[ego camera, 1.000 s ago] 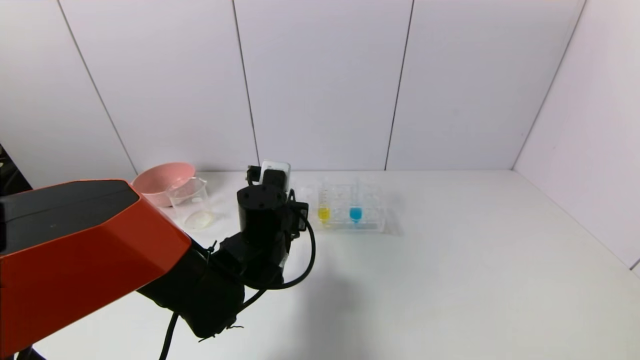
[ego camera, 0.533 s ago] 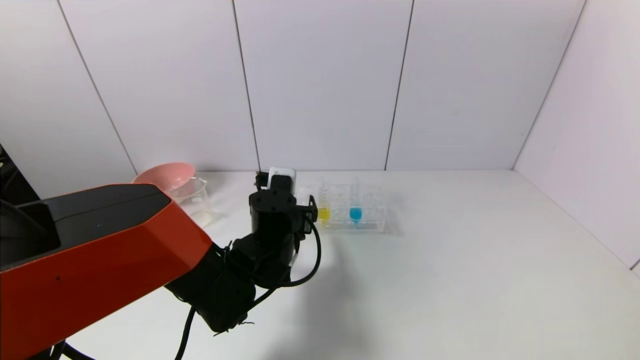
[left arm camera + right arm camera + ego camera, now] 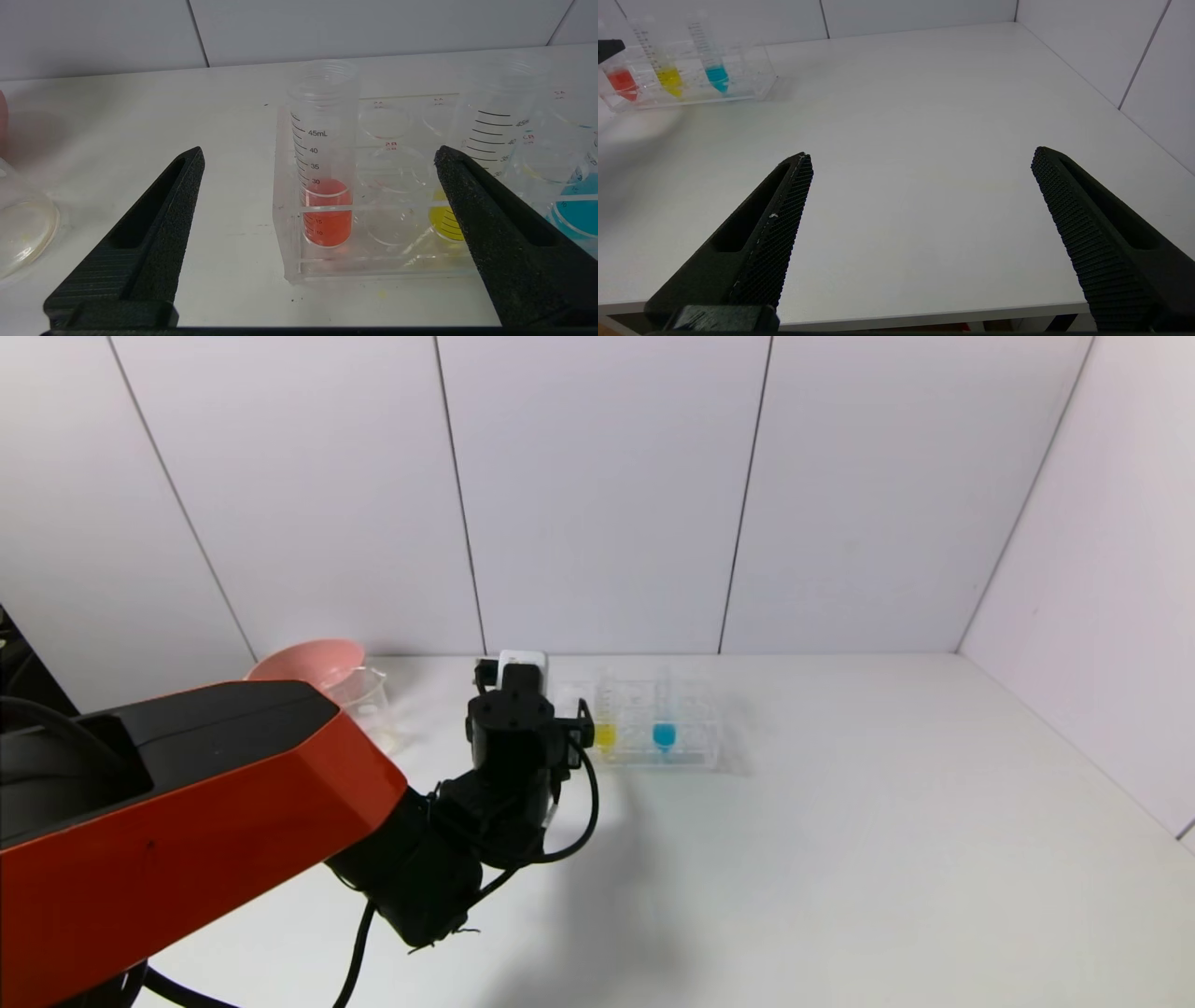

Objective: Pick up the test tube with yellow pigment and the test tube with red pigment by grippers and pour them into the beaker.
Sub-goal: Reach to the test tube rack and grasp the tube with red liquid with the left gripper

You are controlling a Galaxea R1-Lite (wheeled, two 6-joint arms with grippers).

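On the white table (image 3: 840, 821), walled by white panels, my left gripper (image 3: 317, 186) is spread wide facing the clear rack (image 3: 373, 268). Red test tube (image 3: 324, 177) stands upright between the fingers, untouched; yellow test tube (image 3: 444, 221) beside it. Beaker (image 3: 369, 695) sits left, by the pink bowl (image 3: 299, 663). Right gripper (image 3: 920, 186) wide, well apart.
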